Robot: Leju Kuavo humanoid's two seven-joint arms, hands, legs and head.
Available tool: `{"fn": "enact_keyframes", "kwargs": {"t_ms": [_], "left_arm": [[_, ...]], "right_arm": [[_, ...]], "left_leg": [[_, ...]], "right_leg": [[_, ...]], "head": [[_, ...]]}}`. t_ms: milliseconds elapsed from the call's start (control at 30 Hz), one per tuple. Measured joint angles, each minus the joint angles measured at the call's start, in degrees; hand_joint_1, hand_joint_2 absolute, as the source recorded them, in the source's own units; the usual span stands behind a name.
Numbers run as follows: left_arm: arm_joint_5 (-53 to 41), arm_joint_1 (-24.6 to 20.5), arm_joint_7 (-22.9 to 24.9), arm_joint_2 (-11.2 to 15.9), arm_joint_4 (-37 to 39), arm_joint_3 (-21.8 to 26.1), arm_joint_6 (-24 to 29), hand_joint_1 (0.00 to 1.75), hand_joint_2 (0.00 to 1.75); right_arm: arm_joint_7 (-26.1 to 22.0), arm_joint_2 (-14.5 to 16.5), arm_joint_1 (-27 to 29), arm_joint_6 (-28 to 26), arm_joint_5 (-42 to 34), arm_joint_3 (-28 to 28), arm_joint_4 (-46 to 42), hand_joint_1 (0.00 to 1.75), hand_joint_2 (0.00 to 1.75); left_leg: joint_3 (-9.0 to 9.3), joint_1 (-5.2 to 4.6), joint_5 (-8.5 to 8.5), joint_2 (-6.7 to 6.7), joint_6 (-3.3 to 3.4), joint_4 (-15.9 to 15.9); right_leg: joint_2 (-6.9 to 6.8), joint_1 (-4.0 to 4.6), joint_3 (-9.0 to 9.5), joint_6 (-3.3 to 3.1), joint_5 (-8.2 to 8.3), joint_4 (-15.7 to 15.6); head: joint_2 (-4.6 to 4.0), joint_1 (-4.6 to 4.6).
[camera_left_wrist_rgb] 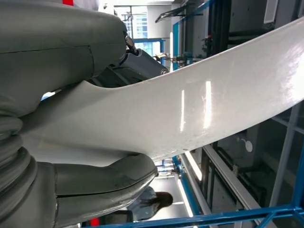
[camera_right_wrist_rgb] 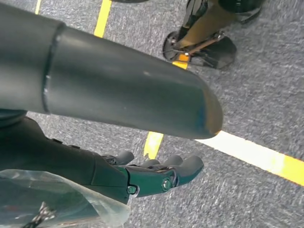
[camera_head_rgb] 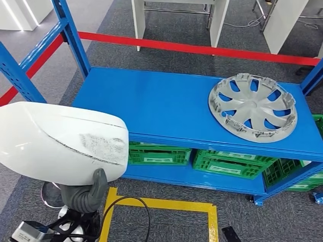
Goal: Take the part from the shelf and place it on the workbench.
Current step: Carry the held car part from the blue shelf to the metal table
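Panel [camera_head_rgb: 57, 141], white and curved, pinched by the left hand [camera_head_rgb: 86, 194] low at the left of the head view, in front of the blue shelf [camera_head_rgb: 152, 106] and clear of it. Cut off by the left edge there, so full outline impossible to tell; scuffed grey patch and a dark crack line across its near face. Most of the left hand hidden under the panel in that view, just the grey thumb and ribbed wrist cover poking out below its lower edge. Closer in the left wrist view: same panel [camera_left_wrist_rgb: 201, 104] clamped between the thick grey thumb [camera_left_wrist_rgb: 107, 180] on one face and darker fingers [camera_left_wrist_rgb: 143, 64] on the other, glossy with light streaks, far end running out of the picture. Behind it, blurred, a person [camera_left_wrist_rgb: 154, 202] with dark hair, hard to make out.

Silver wheel cover [camera_head_rgb: 252, 107] lying flat on the right end of the shelf's top board, well apart from the panel. Green crates [camera_head_rgb: 224, 164] on the lower level, partly hidden by the board above.

Right hand [camera_right_wrist_rgb: 157, 173] hanging over grey carpet with yellow floor lines [camera_right_wrist_rgb: 251, 154], fingers loosely extended, apart, holding nothing. Clear plastic wrap at the wrist, blurred.
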Motion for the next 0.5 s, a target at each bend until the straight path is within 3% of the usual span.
{"fn": "enact_keyframes", "kwargs": {"t_ms": [67, 133, 233, 300, 400, 433, 467, 500], "left_arm": [[-0.06, -0.02, -0.04, 0.0, 0.0, 0.08, 0.14, 1.75, 1.75], [-0.14, -0.1, -0.1, 0.0, 0.0, 0.13, 0.22, 1.75, 1.75], [-0.24, -0.16, -0.14, 0.0, 0.0, 0.17, 0.28, 1.75, 1.75], [-0.24, -0.17, -0.15, 0.01, 0.0, 0.2, 0.36, 1.75, 1.75], [0.17, -0.03, -0.16, 0.02, 0.01, 0.28, 0.74, 1.75, 1.75], [0.41, 0.06, -0.16, 0.02, 0.01, 0.33, 0.86, 1.75, 1.75], [0.66, 0.14, -0.17, 0.02, 0.02, 0.42, 0.95, 1.75, 1.75], [0.91, 0.18, -0.17, 0.01, 0.02, 0.51, 0.99, 1.75, 1.75]], "right_arm": [[0.13, -0.16, -0.01, -0.02, -0.01, 0.07, 0.0, 0.0, 0.0], [0.22, -0.22, -0.06, 0.12, 0.02, 0.16, 0.0, 0.0, 0.0], [0.34, -0.21, 0.25, 0.35, 0.05, 0.23, 0.03, 0.0, 0.0], [0.41, -0.2, 0.31, 0.39, 0.06, 0.24, 0.05, 0.0, 0.0], [0.9, -0.32, 0.28, 0.15, 0.14, 0.26, 0.07, 0.0, 0.0], [1.11, -0.36, 0.31, 0.07, 0.16, 0.28, 0.07, 0.0, 0.0], [1.3, -0.38, 0.35, 0.06, 0.19, 0.35, 0.07, 0.0, 0.0], [1.46, -0.4, 0.36, 0.1, 0.2, 0.45, 0.07, 0.0, 0.0]], "left_leg": [[-0.2, -0.11, -0.11, 0.0, -0.24, 0.49], [-0.68, -0.33, -0.1, 0.01, -0.75, 1.03], [-1.25, -0.38, 0.04, -0.04, -1.62, 1.48], [-2.19, -0.24, -1.81, -0.17, -2.32, 3.81], [-6.44, 0.24, -7.23, -0.25, -3.23, 14.12], [-7.43, 0.39, -7.95, -0.25, -3.36, 16.65], [-7.51, 0.51, -7.55, -0.25, -3.39, 17.2], [-6.57, 0.59, -6.13, -0.25, -3.3, 15.54]], "right_leg": [[-0.05, 0.03, 4.12, -0.15, 3.33, -7.81], [-0.02, 0.1, 6.5, -0.67, 4.27, -12.43], [0.04, 0.06, 6.5, -1.64, 4.43, -12.94], [0.0, -0.17, 6.39, -2.25, 4.77, -13.09], [-0.05, -0.23, 6.01, -2.71, 5.03, -13.09], [-0.06, -0.22, 5.89, -2.75, 5.09, -13.08], [-0.05, -0.22, 5.82, -2.76, 5.14, -13.06], [-0.03, -0.22, 5.81, -2.73, 5.18, -13.06]], "head": [[0.0, 0.01], [0.0, -0.03], [0.0, -0.01], [0.0, -0.14], [0.0, -0.25], [0.0, -0.26], [0.0, -0.27], [0.0, -0.27]]}}
